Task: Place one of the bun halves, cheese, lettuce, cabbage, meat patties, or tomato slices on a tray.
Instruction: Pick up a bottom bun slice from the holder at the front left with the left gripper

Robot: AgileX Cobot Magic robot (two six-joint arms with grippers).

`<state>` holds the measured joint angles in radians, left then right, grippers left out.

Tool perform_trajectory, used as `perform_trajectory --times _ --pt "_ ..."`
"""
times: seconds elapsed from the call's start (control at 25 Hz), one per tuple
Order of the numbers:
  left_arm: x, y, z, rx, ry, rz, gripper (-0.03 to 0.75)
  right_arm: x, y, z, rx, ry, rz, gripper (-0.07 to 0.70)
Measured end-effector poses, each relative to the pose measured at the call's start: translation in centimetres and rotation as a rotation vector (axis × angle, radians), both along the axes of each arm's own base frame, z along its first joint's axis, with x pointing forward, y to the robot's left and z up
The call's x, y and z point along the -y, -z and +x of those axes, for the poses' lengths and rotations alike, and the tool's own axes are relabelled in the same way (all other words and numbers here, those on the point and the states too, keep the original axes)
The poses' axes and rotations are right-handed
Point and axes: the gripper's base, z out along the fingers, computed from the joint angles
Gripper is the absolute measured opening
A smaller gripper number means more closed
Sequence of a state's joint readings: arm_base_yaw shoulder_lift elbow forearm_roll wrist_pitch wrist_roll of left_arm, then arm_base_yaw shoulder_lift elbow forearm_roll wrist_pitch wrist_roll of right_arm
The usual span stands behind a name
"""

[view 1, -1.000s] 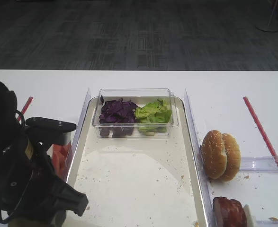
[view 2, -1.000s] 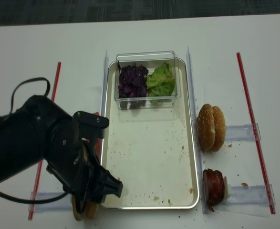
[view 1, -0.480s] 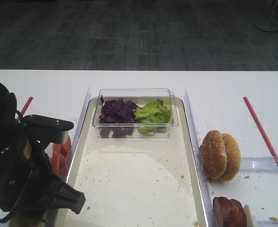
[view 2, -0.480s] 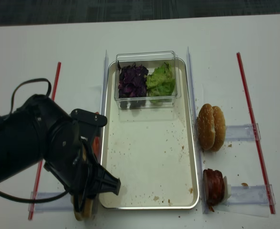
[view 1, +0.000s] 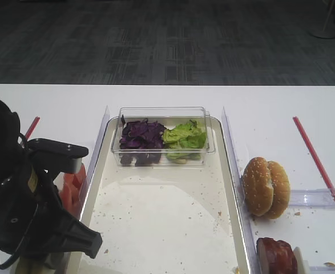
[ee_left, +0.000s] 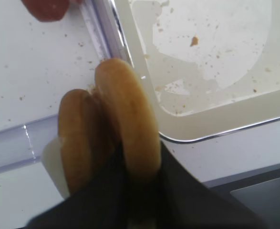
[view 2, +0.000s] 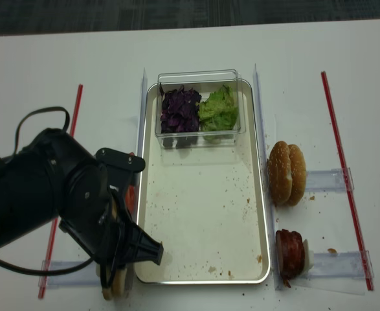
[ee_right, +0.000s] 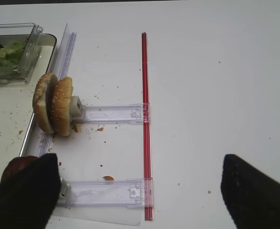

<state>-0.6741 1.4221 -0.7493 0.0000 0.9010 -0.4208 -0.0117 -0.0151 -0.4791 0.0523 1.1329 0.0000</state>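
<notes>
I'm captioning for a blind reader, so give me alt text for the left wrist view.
The left pincer is shut on one bun half standing on edge beside another, just outside the crumb-flecked tray corner.

Bulky matte-black left arm (view 2: 54, 201), looping black cable (view 2: 41, 120), yellow label

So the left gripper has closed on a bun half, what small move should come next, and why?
Probably a short lift straight up. The left gripper is shut on one bun half standing on edge outside the tray, beside its raised rim, so the bun must clear that rim first.
</notes>
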Motion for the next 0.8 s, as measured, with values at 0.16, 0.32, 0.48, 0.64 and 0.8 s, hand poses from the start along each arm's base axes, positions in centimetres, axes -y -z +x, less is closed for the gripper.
perform_trajectory --times 0.16,0.32,0.48,0.64,0.8 --pt "0.0 0.0 0.0 -0.002 -0.002 0.001 0.062 0.0 0.0 0.0 0.000 0.000 0.000 0.692" --pt "0.2 -0.8 0.3 -0.003 -0.002 0.002 0.062 0.0 0.0 0.0 0.000 0.000 0.000 0.692" --pt "0.7 -2.2 0.8 0.002 0.004 -0.001 0.062 0.0 0.0 0.0 0.000 0.000 0.000 0.692" --pt "1.1 -4.0 1.4 0.009 0.012 -0.006 0.062 0.0 0.0 0.0 0.000 0.000 0.000 0.692" --pt "1.6 -5.7 2.1 0.034 0.019 -0.024 0.062 0.0 0.0 0.0 0.000 0.000 0.000 0.692"
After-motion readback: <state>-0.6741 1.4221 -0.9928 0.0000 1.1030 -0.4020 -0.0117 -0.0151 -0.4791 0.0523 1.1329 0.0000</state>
